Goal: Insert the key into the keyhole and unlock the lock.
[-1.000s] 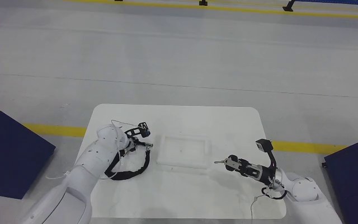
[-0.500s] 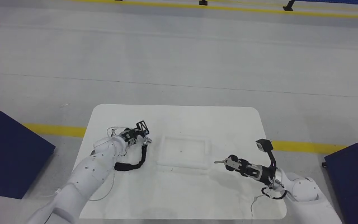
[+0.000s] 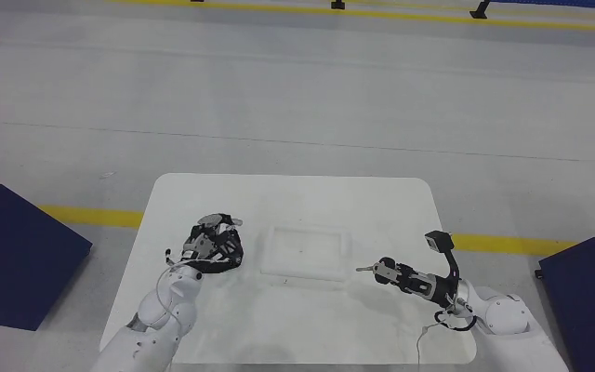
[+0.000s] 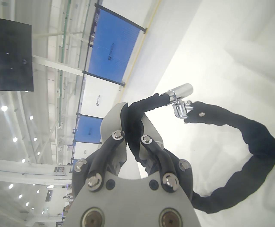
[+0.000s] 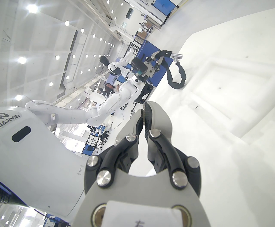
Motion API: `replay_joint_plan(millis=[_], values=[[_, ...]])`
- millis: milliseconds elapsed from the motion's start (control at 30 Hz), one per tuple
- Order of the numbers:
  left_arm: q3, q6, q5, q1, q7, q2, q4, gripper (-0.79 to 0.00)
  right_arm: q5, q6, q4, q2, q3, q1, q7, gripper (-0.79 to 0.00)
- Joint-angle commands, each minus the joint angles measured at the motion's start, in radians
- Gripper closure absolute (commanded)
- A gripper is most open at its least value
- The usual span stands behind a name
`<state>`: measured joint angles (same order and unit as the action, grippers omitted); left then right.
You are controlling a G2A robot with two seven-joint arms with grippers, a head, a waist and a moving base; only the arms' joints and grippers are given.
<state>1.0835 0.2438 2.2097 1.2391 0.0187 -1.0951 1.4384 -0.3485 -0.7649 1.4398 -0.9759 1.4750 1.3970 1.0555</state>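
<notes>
From the top, my left pincer (image 3: 212, 234) gripped the black-sleeved lock (image 3: 226, 258) at nine o'clock of the tray (image 3: 307, 227) on the white desk (image 3: 390, 200). My right pincer (image 3: 381, 271), at four o'clock, pinched the key (image 3: 363, 270). The grey floor (image 3: 279, 93) bore yellow lines (image 3: 93, 216). My left wrist showed the lock's chrome cylinder (image 4: 182, 90) against the desk. My right wrist showed closed pads and a hall with ceiling lights (image 5: 32, 8).

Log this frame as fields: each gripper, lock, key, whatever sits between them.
left gripper: shut on the chain lock, gripping its black sleeve
lock cylinder: silver, at the chain's end, nothing inserted
right gripper: shut on the key, tip toward the tray
tray: white, shallow, on the table between the arms
key in keyhole: no, well apart
</notes>
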Motion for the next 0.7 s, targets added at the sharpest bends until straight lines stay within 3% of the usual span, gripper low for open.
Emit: replay_joint_plan(millis=[0,133,300,667], values=[[0.020,0.014,-0.005,0.046,0.060,0.006,0.050,0.000,0.000,0.000,0.000,0.000,0.000,0.000,0.000,0.000],[0.076,-0.028,-0.095,0.152,0.215,0.020,0.167,0.000,0.000,0.000,0.000,0.000,0.000,0.000,0.000,0.000],[0.123,-0.137,-0.299,0.253,0.327,0.027,0.264,0.000,0.000,0.000,0.000,0.000,0.000,0.000,0.000,0.000],[0.123,-0.137,-0.299,0.253,0.327,0.027,0.264,0.000,0.000,0.000,0.000,0.000,0.000,0.000,0.000,0.000]])
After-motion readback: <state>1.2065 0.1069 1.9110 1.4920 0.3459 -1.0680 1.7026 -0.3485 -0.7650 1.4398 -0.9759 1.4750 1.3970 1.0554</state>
